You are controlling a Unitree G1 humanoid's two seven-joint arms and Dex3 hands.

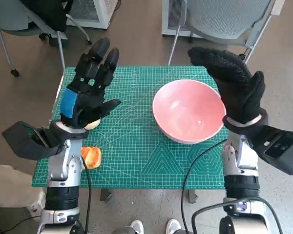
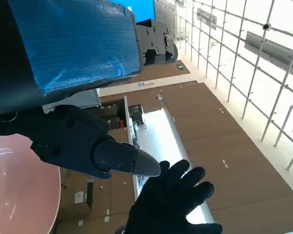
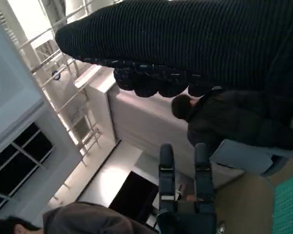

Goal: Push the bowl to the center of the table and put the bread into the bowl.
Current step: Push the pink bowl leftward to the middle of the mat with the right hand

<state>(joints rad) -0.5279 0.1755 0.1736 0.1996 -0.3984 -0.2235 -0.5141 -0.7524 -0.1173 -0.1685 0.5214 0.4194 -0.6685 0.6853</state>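
Note:
A pink bowl stands empty on the right half of the green cutting mat; its rim also shows in the left wrist view as the pink bowl. A piece of bread lies near the mat's front left corner, beside my left forearm. A second pale piece peeks out under my left hand. My left hand is raised above the mat's left side, fingers apart, holding nothing. My right hand is lifted just right of the bowl, fingers together and curled, empty. It appears as the right hand in the left wrist view.
Chairs stand beyond the table's far edge, another chair at far left. A person's shoes show at the near edge. People sit in the right wrist view. The table is small, floor all round.

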